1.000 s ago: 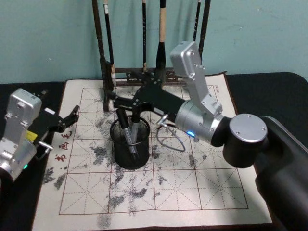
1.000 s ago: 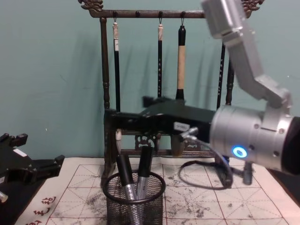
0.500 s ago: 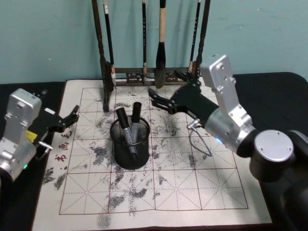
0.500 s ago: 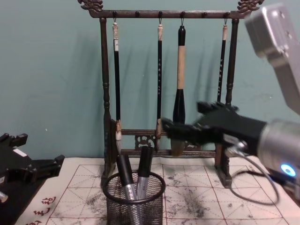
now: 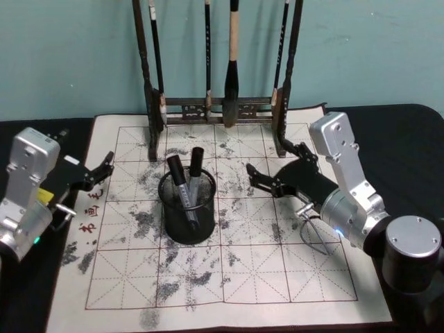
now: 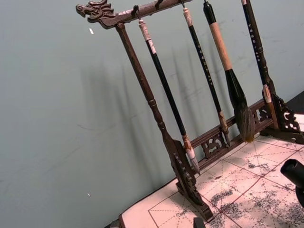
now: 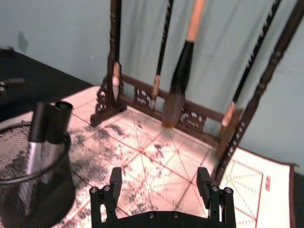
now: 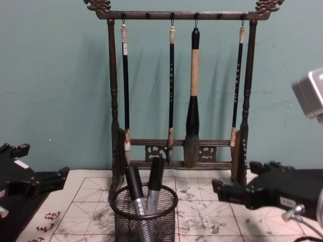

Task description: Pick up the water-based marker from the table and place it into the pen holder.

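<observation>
Withdrawn from above the pen holder [image 5: 188,211], the right gripper [image 5: 274,173] now hovers over the calligraphy mat [image 5: 277,263] to the cup's right, fingers spread and empty. Two markers [image 5: 187,184] (black caps, silver barrels) stand tilted inside the mesh holder on the worktop [image 5: 388,132]. At the mat's left edge the left gripper [image 5: 104,170] appears open, before the brush rack [image 5: 215,107].

Silver arms, black fingers [image 5: 258,182], looped grey cable [image 5: 313,234]
</observation>
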